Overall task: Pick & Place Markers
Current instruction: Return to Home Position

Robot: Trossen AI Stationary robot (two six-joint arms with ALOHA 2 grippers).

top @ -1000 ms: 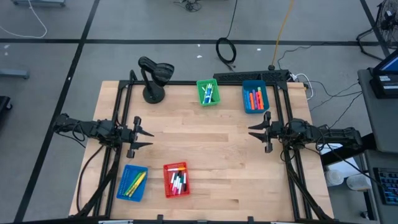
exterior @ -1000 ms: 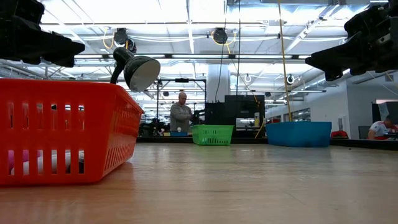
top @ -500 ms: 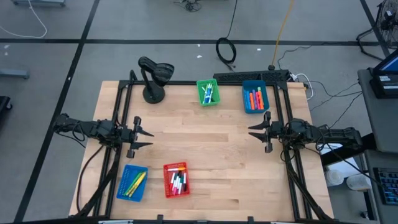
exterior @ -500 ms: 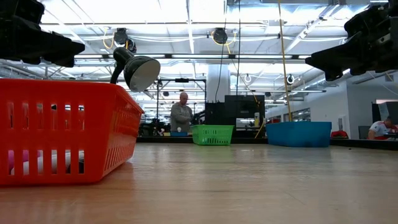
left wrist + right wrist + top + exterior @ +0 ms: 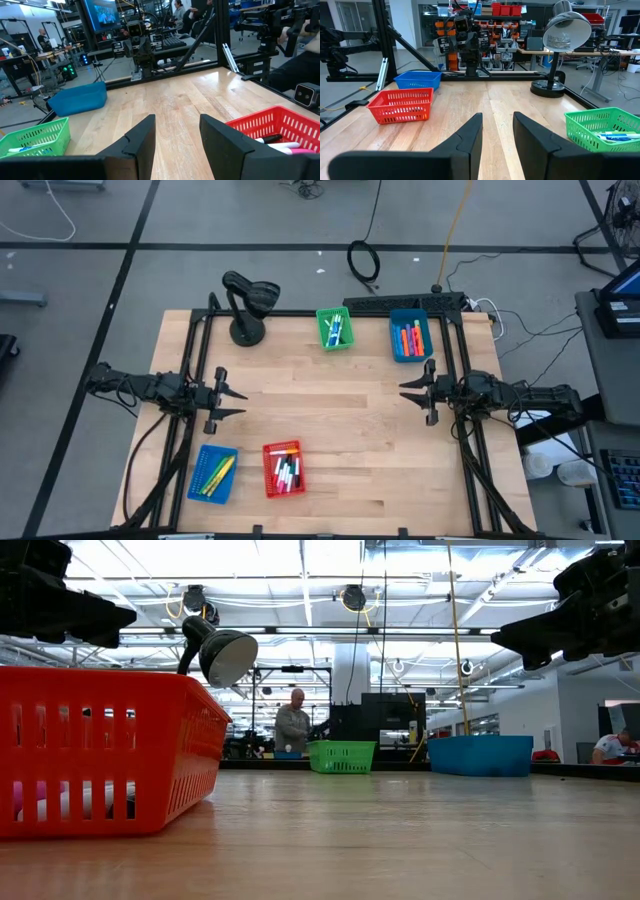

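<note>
The markers lie in four baskets. A green basket (image 5: 335, 328) at the far edge holds blue and green ones, and a blue basket (image 5: 409, 337) beside it holds orange and pink ones. A second blue basket (image 5: 213, 473) near the front left holds yellow and green ones. A red basket (image 5: 284, 469) next to it holds white-bodied ones (image 5: 280, 145). My left gripper (image 5: 243, 402) hovers level at the table's left side, open, with nothing between its fingers (image 5: 142, 142). My right gripper (image 5: 403, 393) hovers level at the right side, also open and holding nothing.
A black desk lamp (image 5: 248, 305) stands at the far left corner. A black frame (image 5: 452, 340) runs along the table's left, right and far sides. Bare wood (image 5: 330, 410) lies between the two grippers. A person (image 5: 292, 725) stands in the room beyond the far edge.
</note>
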